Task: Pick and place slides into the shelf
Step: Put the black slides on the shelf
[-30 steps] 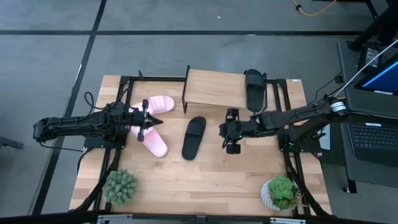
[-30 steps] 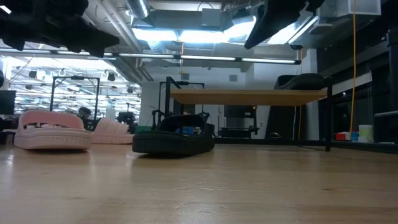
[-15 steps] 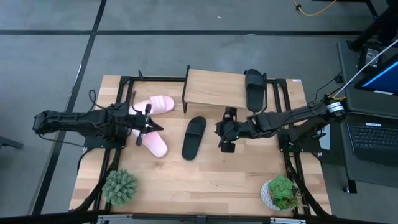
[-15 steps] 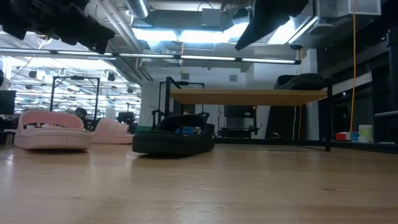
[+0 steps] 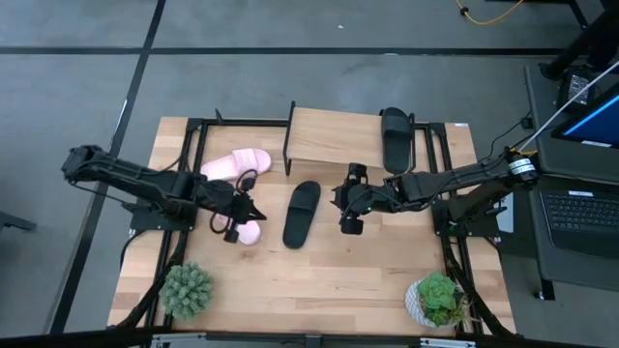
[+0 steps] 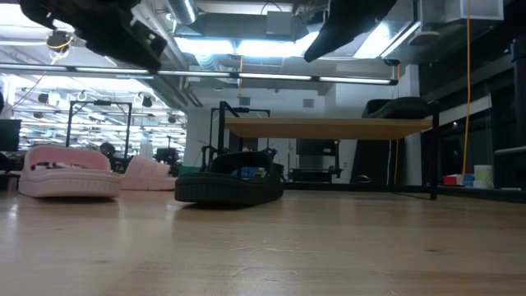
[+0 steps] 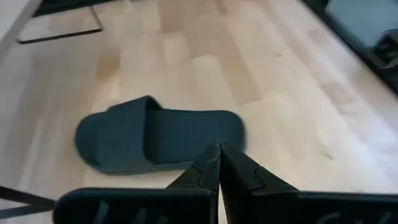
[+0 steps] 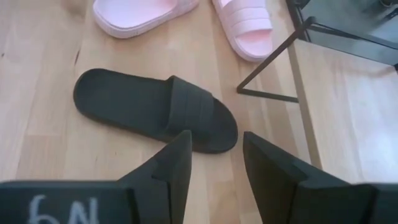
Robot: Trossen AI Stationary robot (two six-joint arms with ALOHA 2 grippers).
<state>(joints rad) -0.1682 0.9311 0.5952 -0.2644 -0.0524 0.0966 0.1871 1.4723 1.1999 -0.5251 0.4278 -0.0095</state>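
The right tool (image 5: 340, 206), fingers apart and holding nothing, hangs just beside the black slide (image 5: 302, 213) lying on the bench (image 5: 319, 275) in front of the shelf (image 5: 334, 138). The left tool (image 5: 253, 213) (fingers pressed together, empty) hovers over one pink slide (image 5: 246, 230); another black slide (image 5: 397, 138) sits at the shelf's right end.

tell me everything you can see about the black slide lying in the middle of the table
The black slide is an open-toe sandal, matte black throughout, with one wide strap over a flat footbed; it looks like moulded rubber or foam. It lies sole-down on the wooden tabletop, angled, in front of the shelf, between the two arms. Nothing touches it. The open right gripper hangs just beside it, and the shut left gripper points at it from the other side.
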